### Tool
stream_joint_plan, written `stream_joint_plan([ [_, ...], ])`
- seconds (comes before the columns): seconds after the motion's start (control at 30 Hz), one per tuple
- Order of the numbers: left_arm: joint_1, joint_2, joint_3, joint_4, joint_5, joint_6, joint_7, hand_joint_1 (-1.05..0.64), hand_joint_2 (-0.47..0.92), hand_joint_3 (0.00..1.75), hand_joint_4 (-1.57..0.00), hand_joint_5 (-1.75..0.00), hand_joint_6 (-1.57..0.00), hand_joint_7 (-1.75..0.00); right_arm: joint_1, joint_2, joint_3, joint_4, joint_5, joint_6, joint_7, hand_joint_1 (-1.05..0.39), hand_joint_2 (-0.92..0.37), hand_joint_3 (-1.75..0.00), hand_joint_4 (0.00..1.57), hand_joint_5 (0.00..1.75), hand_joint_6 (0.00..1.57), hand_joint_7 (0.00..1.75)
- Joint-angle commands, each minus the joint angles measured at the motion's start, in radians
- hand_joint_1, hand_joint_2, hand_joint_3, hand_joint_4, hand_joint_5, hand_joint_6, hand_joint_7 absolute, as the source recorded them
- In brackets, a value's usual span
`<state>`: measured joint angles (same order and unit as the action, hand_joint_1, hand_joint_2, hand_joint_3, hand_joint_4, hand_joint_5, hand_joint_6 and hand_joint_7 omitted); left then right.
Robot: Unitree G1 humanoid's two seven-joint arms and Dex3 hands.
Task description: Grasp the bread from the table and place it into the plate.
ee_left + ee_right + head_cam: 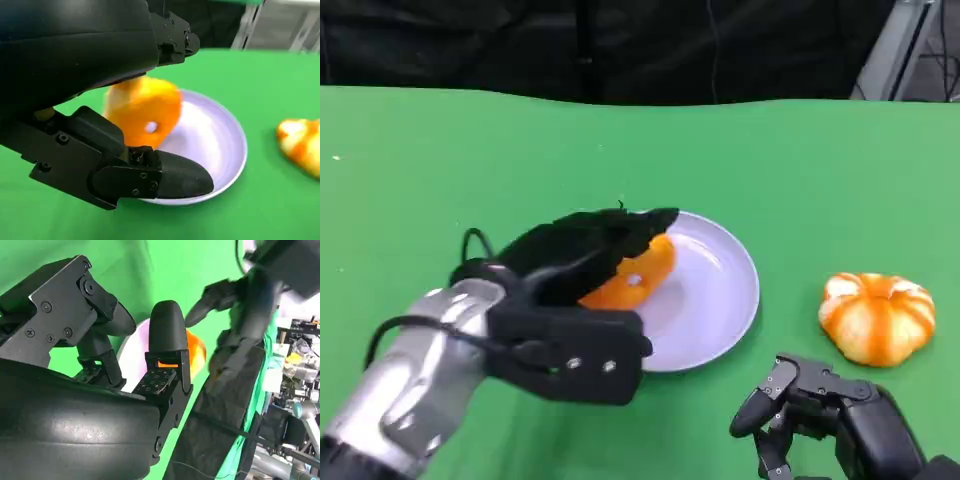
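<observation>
now the left hand (585, 262) is open at the orange bread (638, 276) over the near-left part of the pale plate (715, 300); the right hand (820, 405) hovers over the green counter (440, 170), fingers loosely apart, holding nothing.

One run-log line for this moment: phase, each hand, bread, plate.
phase: placing | left hand: open at orange ring-shaped bread over round lavender plate | right hand: holds nothing, fingers apart | pumpkin-shaped striped bread: on table
</observation>
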<state>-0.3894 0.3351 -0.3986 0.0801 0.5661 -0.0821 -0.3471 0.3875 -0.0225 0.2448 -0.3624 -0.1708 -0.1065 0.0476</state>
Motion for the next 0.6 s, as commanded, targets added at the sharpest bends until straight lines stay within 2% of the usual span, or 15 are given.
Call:
stream_joint_plan([
  [0.03,0.034,0.03,0.033,-0.05,-0.032,-0.009,-0.009,-0.92,0.92,0.53,0.0,0.0,0.0,0.0,-0.003,-0.009,-0.009,0.005,0.013,0.001,0.003,0.04,-0.38,-1.31,0.79,1.63,0.79,1.29],
  [0.6,0.095,0.029,0.069,-0.079,-0.075,-0.033,0.017,-0.87,0.92,0.46,0.0,0.0,0.0,0.0,-0.005,-0.011,-0.014,0.014,0.016,-0.015,0.007,0.04,-0.38,-1.31,0.78,1.62,0.78,1.3],
])
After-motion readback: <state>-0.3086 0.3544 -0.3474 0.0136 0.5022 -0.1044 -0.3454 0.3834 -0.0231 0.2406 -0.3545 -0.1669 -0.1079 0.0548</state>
